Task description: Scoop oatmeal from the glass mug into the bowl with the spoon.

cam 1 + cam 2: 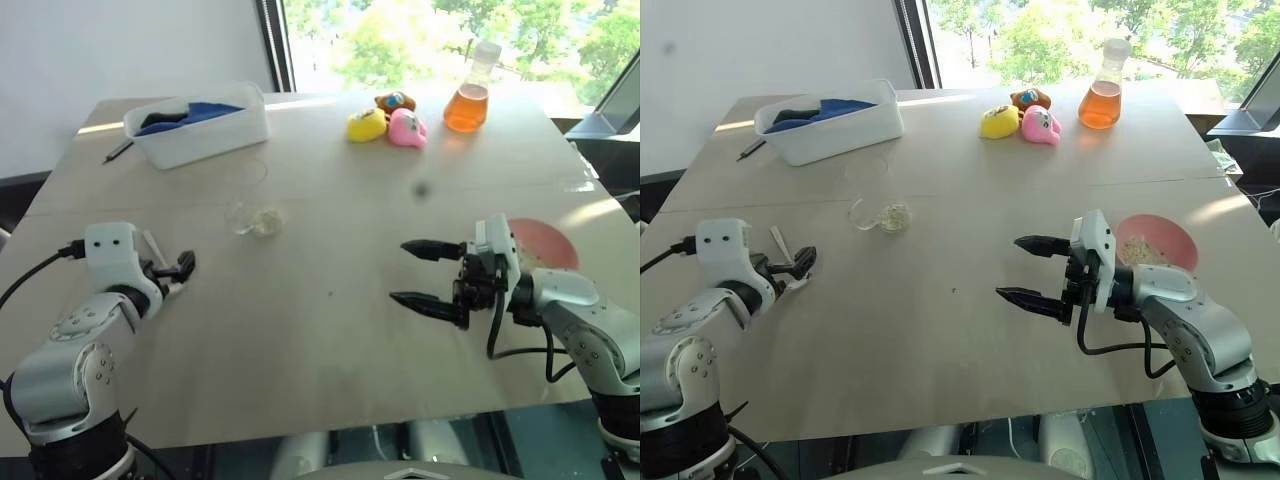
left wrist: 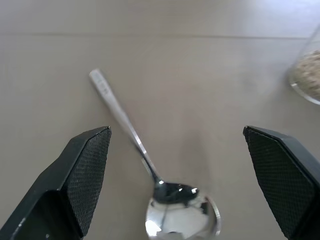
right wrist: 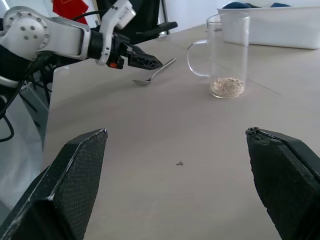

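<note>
At the left of the frame, the left gripper (image 1: 798,264) is hovering with its fingers spread wide over the spoon (image 1: 778,242), which is lying flat on the table (image 1: 960,340), unheld. Right of it, toward upper centre, the mug (image 1: 883,213) is standing with oatmeal (image 1: 896,214) at its bottom. Right of centre, the right gripper (image 1: 1030,270) is hanging wide and empty, and the bowl (image 1: 1155,243) is sitting just behind its wrist, flakes lying inside.

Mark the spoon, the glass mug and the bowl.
spoon (image 2: 131,131): left wrist view, on its handle.
glass mug (image 3: 228,50): right wrist view, on its wall.
bowl (image 1: 1181,237): right eye view, on its rim.
</note>
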Available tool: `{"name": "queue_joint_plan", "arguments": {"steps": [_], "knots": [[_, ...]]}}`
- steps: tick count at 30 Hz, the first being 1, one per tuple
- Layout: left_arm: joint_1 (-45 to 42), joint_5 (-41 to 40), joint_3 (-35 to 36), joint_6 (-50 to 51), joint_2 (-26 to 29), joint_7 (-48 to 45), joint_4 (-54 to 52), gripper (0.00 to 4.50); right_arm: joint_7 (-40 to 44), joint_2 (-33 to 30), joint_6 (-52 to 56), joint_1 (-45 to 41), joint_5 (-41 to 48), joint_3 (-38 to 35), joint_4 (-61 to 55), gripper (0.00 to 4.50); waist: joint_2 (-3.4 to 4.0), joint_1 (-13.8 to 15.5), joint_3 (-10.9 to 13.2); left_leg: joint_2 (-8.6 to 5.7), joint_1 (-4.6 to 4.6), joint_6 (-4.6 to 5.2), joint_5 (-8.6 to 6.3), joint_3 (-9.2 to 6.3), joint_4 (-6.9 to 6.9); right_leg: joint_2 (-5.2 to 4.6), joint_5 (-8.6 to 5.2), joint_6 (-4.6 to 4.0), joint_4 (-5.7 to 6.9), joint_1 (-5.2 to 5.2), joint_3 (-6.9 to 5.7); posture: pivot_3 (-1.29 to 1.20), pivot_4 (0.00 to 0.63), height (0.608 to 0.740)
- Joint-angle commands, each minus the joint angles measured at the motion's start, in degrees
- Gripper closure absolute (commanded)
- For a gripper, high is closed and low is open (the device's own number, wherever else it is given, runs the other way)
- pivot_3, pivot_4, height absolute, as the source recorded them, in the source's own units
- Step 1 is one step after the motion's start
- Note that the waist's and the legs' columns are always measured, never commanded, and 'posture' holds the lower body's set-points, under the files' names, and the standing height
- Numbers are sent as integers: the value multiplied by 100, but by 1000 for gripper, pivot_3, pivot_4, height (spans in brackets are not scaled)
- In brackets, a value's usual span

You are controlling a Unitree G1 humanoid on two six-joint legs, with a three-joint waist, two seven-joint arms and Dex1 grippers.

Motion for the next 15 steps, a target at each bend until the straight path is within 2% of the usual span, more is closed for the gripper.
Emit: {"name": "queue_joint_plan", "arguments": {"steps": [1,9,15], "knots": [[-247,244,-134,-103,93,36,626,64,-40,-25,39,-117,118,-9,-263,0,-3,2,1,-1,0,-1,1,0,0,0,0,0,1,0,0,0,150,740],[-864,653,-487,-670,164,-13,1723,64,-191,-19,59,-91,98,-21,-306,0,-8,52,2,-2,-1,-7,4,-8,0,-5,0,0,4,-1,-3,0,150,740],[-841,617,-726,-307,275,-250,1795,64,-335,6,51,-17,129,-51,-385,0,-6,57,1,-3,0,-9,5,-10,0,-9,0,0,8,-1,-4,0,150,740]]}}
